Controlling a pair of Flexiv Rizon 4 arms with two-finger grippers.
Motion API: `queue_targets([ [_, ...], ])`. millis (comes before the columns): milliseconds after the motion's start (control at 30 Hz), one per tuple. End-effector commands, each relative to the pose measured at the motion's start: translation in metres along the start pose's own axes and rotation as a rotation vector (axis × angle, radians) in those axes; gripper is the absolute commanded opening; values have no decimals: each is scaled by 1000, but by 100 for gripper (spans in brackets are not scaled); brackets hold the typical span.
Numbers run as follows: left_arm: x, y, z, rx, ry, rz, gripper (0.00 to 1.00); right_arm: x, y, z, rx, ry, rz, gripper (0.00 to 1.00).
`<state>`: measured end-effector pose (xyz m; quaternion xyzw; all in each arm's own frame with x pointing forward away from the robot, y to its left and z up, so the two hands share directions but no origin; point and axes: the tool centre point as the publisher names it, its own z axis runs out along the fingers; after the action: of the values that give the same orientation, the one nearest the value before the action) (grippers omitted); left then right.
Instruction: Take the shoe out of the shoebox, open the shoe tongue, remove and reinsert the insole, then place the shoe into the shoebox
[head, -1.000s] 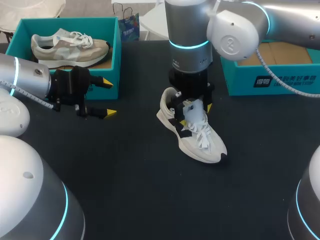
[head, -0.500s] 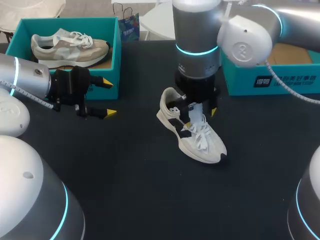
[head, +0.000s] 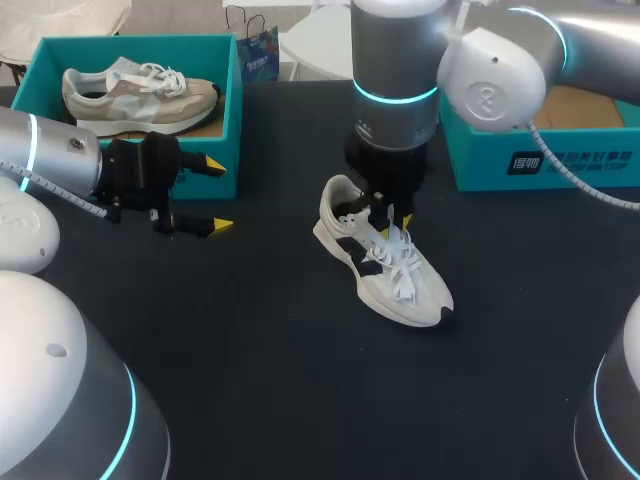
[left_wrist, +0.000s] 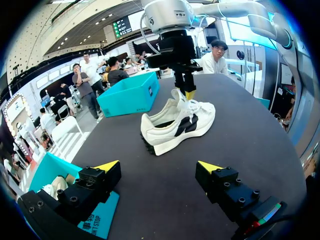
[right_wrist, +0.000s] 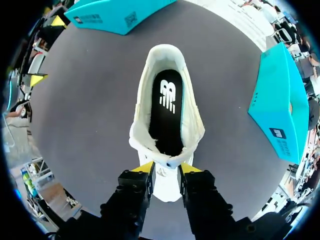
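A white shoe (head: 385, 265) with black side marks lies on the dark table (head: 270, 330), toe toward the front right. My right gripper (head: 390, 215) comes down from above onto its laces. In the right wrist view its fingers (right_wrist: 142, 170) pinch the raised tongue (right_wrist: 165, 161) from both sides. Ahead of them the black insole (right_wrist: 166, 110) lies flat inside the shoe (right_wrist: 192, 125). My left gripper (head: 218, 195) hangs open beside the left shoebox, nothing between its fingers. From the left wrist view, this open gripper (left_wrist: 159, 167) faces the shoe (left_wrist: 177, 125) and my right gripper (left_wrist: 186, 92).
A teal shoebox (head: 232, 110) at the back left holds a second, beige shoe (head: 130, 85). Another teal box (head: 545, 160) stands at the back right, just behind my right arm. Bare table lies between the two grippers and in front of the shoe.
My right gripper has stayed at the shoe and its fingers have drawn together on the tongue. The shoe and my left arm have kept still.
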<state>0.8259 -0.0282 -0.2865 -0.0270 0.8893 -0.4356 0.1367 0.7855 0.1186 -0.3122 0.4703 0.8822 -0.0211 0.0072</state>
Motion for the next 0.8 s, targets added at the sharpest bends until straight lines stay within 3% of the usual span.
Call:
queue_targets([
  [33, 0, 0, 0, -3, 1, 1, 100, -3, 18, 7, 10, 18, -33, 24],
  [300, 0, 0, 0, -3, 1, 1, 100, 1, 31, 18, 22, 43, -105, 23],
  [433, 0, 0, 0, -3, 1, 1, 100, -2, 29, 4, -13, -15, -94, 25],
  [533, 0, 0, 0, -3, 1, 1, 100, -4, 37, 3, -49, -30, -117, 29],
  [733, 0, 0, 0, -3, 1, 1, 100, -8, 52, 29, -51, 50, -199, 33],
  [800, 0, 0, 0, -3, 1, 1, 100, -9, 53, 18, -64, 39, -215, 38],
])
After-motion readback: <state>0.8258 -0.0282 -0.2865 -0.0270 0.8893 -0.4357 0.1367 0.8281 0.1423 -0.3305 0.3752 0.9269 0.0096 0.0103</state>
